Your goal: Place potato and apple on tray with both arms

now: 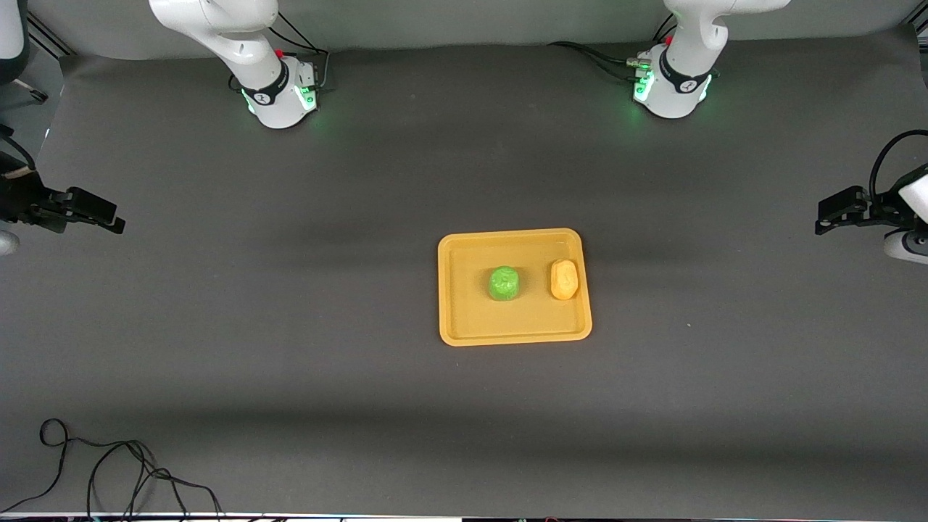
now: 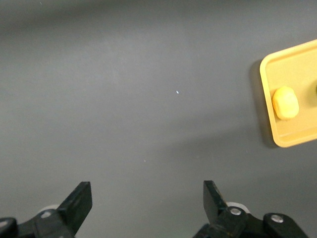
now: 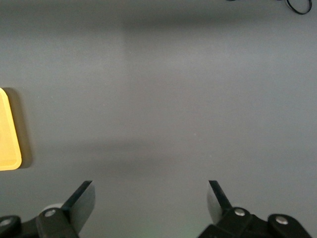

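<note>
The yellow-orange tray [image 1: 464, 319] lies in the middle of the table. The green apple [image 1: 503, 283] sits on it near its centre. The yellow-orange potato [image 1: 563, 279] lies on it beside the apple, toward the left arm's end. My left gripper [image 1: 834, 215] is open and empty over the table's edge at the left arm's end; its wrist view [image 2: 147, 198] shows the tray [image 2: 297, 67] and the potato [image 2: 285, 102] far off. My right gripper [image 1: 105, 217] is open and empty over the table's edge at the right arm's end; its wrist view [image 3: 150, 198] shows a tray corner [image 3: 9, 144].
A loose black cable [image 1: 109, 471] lies on the dark mat near the front camera at the right arm's end. The two arm bases [image 1: 283, 94] [image 1: 670, 90] stand along the table's farthest edge.
</note>
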Available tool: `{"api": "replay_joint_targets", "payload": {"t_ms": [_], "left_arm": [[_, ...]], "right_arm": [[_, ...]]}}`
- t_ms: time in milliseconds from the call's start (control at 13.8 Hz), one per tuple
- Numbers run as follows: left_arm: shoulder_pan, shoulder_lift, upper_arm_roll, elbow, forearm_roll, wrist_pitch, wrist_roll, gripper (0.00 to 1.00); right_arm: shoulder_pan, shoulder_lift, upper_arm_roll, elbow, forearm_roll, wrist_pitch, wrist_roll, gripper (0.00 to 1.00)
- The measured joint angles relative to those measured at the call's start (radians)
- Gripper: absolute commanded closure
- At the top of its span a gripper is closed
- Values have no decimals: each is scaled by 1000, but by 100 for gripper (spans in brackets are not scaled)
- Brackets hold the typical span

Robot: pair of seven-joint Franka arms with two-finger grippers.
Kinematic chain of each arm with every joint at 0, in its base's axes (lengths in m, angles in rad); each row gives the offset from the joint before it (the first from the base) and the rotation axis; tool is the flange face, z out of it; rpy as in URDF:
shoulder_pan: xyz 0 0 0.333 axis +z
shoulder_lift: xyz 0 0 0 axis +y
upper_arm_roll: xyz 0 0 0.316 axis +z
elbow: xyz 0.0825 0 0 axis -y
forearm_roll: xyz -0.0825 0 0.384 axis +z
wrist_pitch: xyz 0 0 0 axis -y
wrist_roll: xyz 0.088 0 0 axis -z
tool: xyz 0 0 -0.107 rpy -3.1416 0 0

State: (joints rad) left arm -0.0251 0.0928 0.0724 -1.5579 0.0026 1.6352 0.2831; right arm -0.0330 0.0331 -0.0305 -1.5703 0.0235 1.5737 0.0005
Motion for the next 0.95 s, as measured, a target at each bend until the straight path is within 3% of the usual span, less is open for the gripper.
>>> {"api": "replay_joint_targets", "payload": {"t_ms": [945], "left_arm": [[0, -3, -7, 2, 0, 31, -7, 0]], "right_arm": [[5, -1, 0, -2, 0, -18, -7, 0]]}}
